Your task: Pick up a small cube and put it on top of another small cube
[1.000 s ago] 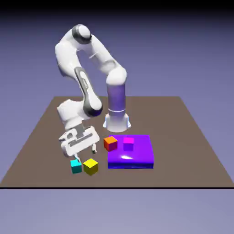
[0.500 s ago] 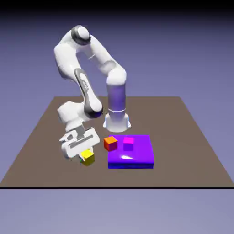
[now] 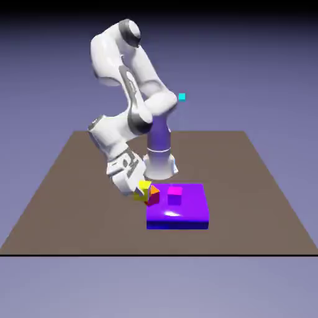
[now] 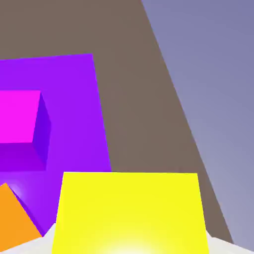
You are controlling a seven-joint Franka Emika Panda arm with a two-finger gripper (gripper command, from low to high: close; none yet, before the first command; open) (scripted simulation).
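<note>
One relation governs the placing: the yellow cube (image 3: pixel 143 187) is clamped in the closed hand (image 3: pixel 140 190), just at 9 o'clock of the orange cube (image 3: pixel 152 195) in the exterior view. In the hand view, orange is seen at 8 o'clock, beside the purple block (image 4: pixel 74 99).

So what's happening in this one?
The robot's hand holds a yellow cube and has it right beside the orange cube, which sits at the edge of the flat purple block near a magenta cube. In the hand view the yellow cube fills the bottom, with the orange cube showing at the lower left. It is not yet set on top. A small cyan cube shows high up beside the arm.
</note>
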